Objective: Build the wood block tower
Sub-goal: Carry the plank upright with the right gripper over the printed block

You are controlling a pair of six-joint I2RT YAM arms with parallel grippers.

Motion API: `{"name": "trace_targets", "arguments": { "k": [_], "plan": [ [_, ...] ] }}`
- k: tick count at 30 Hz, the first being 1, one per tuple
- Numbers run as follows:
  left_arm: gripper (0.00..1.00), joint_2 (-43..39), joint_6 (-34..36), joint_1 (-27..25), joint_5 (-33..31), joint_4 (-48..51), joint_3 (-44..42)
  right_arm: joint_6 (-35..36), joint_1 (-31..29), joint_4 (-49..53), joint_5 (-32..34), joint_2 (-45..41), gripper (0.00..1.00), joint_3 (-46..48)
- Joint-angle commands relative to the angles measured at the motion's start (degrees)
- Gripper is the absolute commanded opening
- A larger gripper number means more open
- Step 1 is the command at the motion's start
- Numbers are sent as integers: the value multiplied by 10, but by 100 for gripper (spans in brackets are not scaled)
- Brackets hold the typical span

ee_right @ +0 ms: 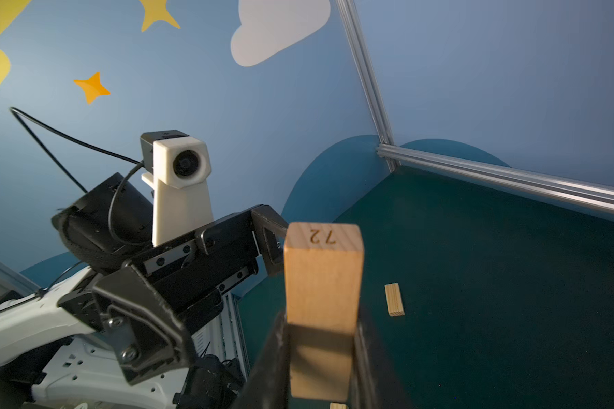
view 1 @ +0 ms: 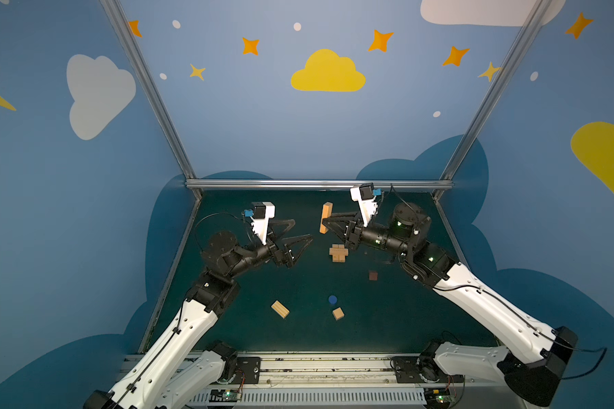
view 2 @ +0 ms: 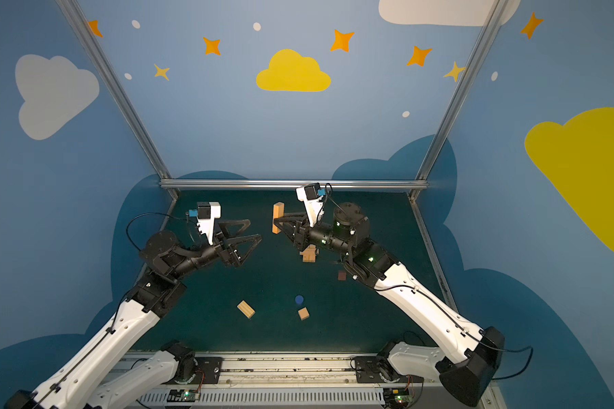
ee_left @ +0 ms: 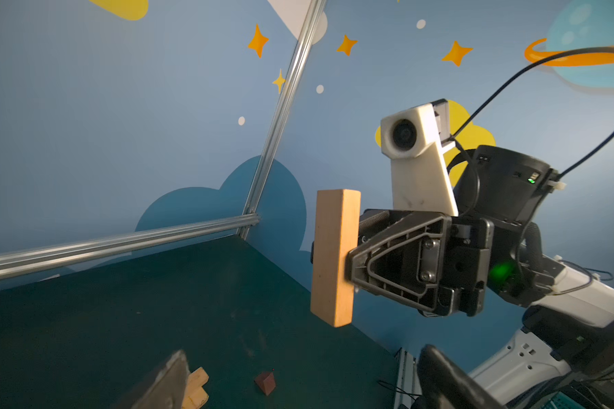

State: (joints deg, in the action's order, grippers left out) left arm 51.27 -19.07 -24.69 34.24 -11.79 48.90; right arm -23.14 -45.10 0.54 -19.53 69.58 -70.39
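My right gripper [view 1: 325, 223] [ee_right: 319, 354] is shut on a light tan wood block [view 1: 326, 217] [ee_left: 334, 258], held upright in the air above the green mat. Below it and a little nearer lies the wood block tower [view 1: 338, 253] [view 2: 309, 254], a low cluster of crossed tan bars, partly covered by the right wrist in a top view. My left gripper [view 1: 302, 230] [ee_left: 305, 382] hangs open and empty to the left of the held block, apart from it. A dark reddish-brown cube [view 1: 373, 275] [ee_left: 266, 382] rests on the mat right of the tower.
A blue round piece [view 1: 332, 299], a tan cube [view 1: 338, 313] and a loose tan bar [view 1: 280, 309] [ee_right: 394, 299] lie on the near half of the mat. Aluminium rails [view 1: 319, 184] and blue walls close in the back and sides.
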Motion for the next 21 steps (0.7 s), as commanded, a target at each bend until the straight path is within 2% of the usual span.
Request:
{"name": "trace_targets", "arguments": {
  "k": [1, 13, 21],
  "plan": [
    [100, 6, 10, 7, -29, 25, 21, 9, 2, 49, 50, 14, 0, -13],
    [100, 31, 18, 13, -67, 45, 26, -57, 39, 163, 128, 58, 0, -29],
    [100, 107, 36, 13, -123, 163, 80, -91, 50, 251, 173, 106, 0, -44]
  ]
}}
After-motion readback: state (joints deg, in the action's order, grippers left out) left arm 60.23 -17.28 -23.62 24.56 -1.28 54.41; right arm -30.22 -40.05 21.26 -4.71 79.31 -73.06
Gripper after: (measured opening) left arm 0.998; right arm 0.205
